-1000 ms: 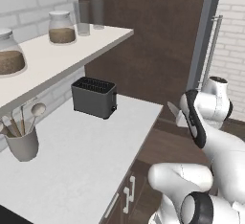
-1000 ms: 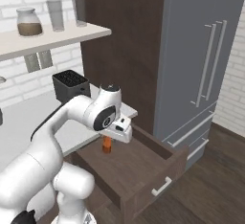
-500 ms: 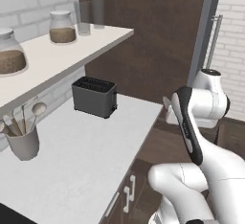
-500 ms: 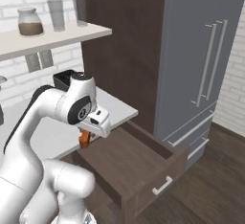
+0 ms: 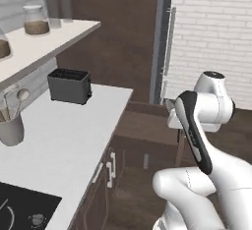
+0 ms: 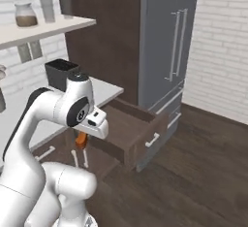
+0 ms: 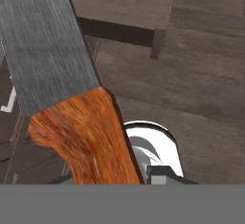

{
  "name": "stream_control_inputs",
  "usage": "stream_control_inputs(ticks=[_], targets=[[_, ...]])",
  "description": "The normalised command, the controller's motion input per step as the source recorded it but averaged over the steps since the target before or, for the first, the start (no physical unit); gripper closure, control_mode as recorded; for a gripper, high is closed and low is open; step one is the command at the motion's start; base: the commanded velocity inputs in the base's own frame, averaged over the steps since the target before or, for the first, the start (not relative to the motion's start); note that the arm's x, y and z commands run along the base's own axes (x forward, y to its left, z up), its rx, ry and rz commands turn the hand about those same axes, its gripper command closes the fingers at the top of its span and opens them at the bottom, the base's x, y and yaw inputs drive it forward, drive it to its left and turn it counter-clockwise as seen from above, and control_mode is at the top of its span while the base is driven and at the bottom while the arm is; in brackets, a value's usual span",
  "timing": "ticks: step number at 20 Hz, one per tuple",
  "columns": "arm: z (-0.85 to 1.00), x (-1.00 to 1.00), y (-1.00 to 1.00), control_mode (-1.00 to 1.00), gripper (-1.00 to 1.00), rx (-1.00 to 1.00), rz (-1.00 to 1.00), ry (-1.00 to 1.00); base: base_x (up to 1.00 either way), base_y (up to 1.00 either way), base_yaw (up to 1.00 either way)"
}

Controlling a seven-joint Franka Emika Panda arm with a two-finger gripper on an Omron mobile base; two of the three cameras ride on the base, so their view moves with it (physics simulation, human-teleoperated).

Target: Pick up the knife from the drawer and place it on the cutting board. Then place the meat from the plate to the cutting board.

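Orange-handled knife (image 7: 81,137) sat clamped in the gripper (image 6: 83,141) at frame centre-left; swinging boardward might clip the open drawer (image 6: 138,131)

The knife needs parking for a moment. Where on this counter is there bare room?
The white counter lies bare between the toaster and the utensil crock, out to its front edge. It is tighter near the black cooktop. The pincer holds the knife.

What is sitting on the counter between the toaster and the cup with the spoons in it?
Nothing. In the left base view the white counter is bare between the black toaster and the utensil cup.
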Motion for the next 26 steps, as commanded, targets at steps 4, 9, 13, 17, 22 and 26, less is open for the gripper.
stream_control_inputs(ticks=[4, 9, 13, 17, 22, 26], targets=[[0.00, 0.00, 0.00, 1.00, 1.00, 0.00, 0.00, 0.00, -0.15, 0.00, -0.92], [0.00, 0.00, 0.00, 1.00, 1.00, 0.00, 0.00, 0.00, -0.03, -0.04, -0.92], [0.00, 0.00, 0.00, 1.00, 1.00, 0.00, 0.00, 0.00, -0.04, -0.09, -0.90], [0.00, 0.00, 0.00, 1.00, 1.00, 0.00, 0.00, 0.00, -0.07, -0.11, -0.89], [0.00, 0.00, 0.00, 1.00, 1.00, 0.00, 0.00, 0.00, -0.09, -0.14, -0.88], [0.00, 0.00, 0.00, 1.00, 1.00, 0.00, 0.00, 0.00, -0.05, -0.23, -0.86]])
